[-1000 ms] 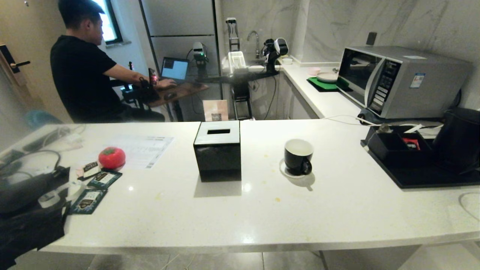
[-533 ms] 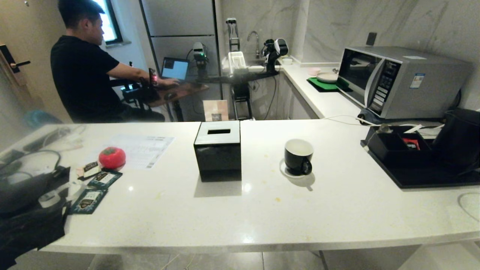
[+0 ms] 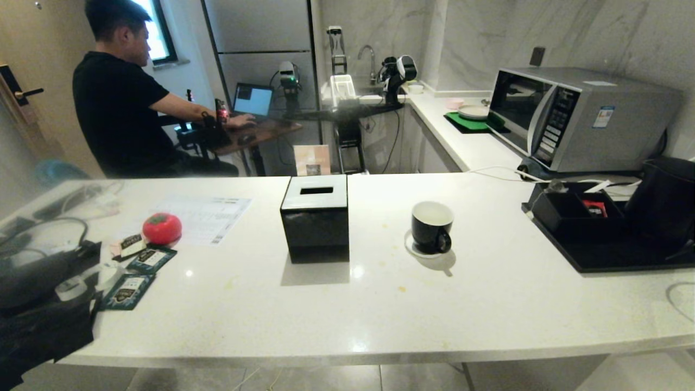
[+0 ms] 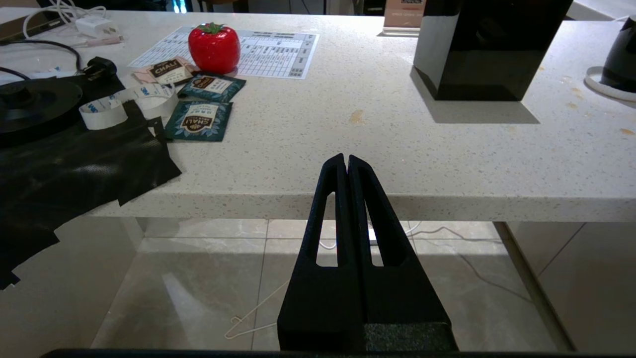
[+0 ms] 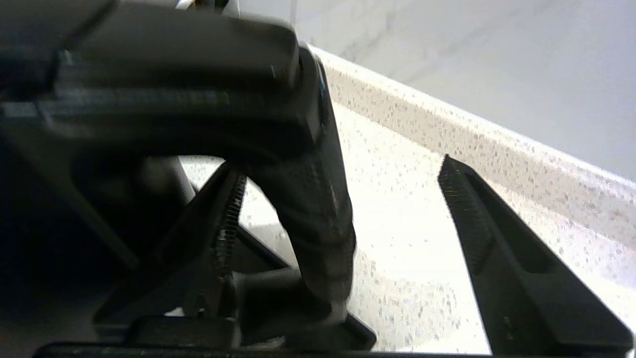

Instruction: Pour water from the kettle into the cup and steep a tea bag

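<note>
R pincer now spread wide round kettle handle; cup unmoved.

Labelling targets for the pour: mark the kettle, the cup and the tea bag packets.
kettle [image 3: 665, 198], head view, on its dark body.
cup [image 3: 429, 231], head view, on its black outer wall.
tea bag packets [image 4: 199, 119], left wrist view, on the nearest teal packet's face.

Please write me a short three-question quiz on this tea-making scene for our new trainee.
1. True or false: the cup stands on a saucer.
2. Which gripper has its fingers pressed together: A left, B right?
3. What stands between the right gripper's open fingers?

Key:
1. True.
2. A: the left gripper is shut, parked below the counter edge.
3. The kettle's handle, not yet clamped.
</note>
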Tool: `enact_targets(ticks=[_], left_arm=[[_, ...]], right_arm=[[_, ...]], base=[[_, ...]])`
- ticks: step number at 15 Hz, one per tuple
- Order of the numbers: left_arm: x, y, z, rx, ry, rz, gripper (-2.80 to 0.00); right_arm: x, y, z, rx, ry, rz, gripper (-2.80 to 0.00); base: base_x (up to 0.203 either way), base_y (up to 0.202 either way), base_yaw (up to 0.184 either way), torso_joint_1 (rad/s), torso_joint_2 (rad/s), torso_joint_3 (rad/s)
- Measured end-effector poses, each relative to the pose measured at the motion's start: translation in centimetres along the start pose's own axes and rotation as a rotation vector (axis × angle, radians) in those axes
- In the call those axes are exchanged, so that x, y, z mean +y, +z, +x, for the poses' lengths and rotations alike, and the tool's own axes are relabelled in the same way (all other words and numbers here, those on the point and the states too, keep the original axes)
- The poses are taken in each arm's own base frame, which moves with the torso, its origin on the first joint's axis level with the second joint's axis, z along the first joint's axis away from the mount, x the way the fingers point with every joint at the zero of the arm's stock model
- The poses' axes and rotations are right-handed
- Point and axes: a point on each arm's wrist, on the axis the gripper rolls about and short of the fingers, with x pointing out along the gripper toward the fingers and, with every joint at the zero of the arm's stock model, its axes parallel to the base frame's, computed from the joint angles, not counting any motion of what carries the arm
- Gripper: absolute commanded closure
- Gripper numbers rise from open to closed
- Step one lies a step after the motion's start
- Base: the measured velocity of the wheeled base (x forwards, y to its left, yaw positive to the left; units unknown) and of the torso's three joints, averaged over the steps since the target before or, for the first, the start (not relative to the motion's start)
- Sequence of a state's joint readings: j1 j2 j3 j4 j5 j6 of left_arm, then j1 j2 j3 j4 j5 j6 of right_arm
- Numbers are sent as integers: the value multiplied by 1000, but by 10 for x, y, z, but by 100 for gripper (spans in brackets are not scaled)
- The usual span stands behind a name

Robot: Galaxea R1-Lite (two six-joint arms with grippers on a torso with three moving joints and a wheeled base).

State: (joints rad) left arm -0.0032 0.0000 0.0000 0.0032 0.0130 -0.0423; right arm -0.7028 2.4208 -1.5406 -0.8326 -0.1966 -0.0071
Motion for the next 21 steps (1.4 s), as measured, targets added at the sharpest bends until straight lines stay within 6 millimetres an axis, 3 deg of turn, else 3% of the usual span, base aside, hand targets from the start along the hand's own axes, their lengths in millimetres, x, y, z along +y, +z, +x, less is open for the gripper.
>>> enact_targets(ticks=[13,21], left_arm=[[0,0,0,0,0,0,0],[0,0,0,0,0,0,0]], right_arm=[[-9,3,-26,-9,-11,0,-280],[-31,3,-47,-7,-48,-1,-280]], base=[[0,0,0,0,0,0],[0,0,0,0,0,0]])
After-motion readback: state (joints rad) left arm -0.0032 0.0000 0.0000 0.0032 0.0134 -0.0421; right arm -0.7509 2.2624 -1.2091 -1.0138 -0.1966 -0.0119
